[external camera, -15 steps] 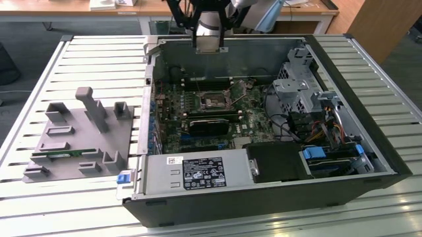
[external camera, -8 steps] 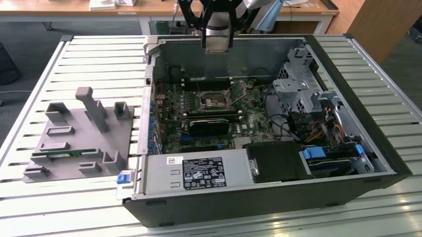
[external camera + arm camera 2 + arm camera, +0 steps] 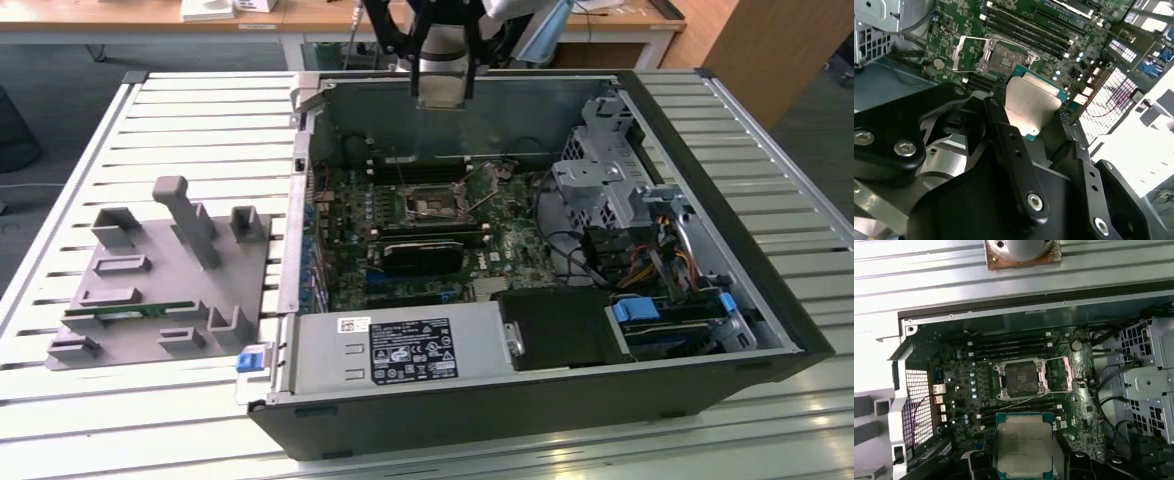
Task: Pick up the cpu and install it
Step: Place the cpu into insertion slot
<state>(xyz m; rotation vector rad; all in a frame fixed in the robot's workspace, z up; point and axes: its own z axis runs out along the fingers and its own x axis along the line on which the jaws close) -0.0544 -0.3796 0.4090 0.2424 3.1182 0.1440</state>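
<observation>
The cpu, a flat square chip with a silver-grey top plate and a green rim, is held between the black fingers of my gripper, which is shut on it. In the first wrist view the gripper grips the chip by two opposite edges. The chip hangs above the green motherboard, short of the open cpu socket with its raised metal frame. In the exterior view the gripper hovers over the far wall of the open computer case, with the socket below and in front of it.
A grey plastic holder block with a green memory stick lies on the slatted table at the exterior view's left. Memory slots, a black heatsink, cables, a drive cage and the power supply crowd the case.
</observation>
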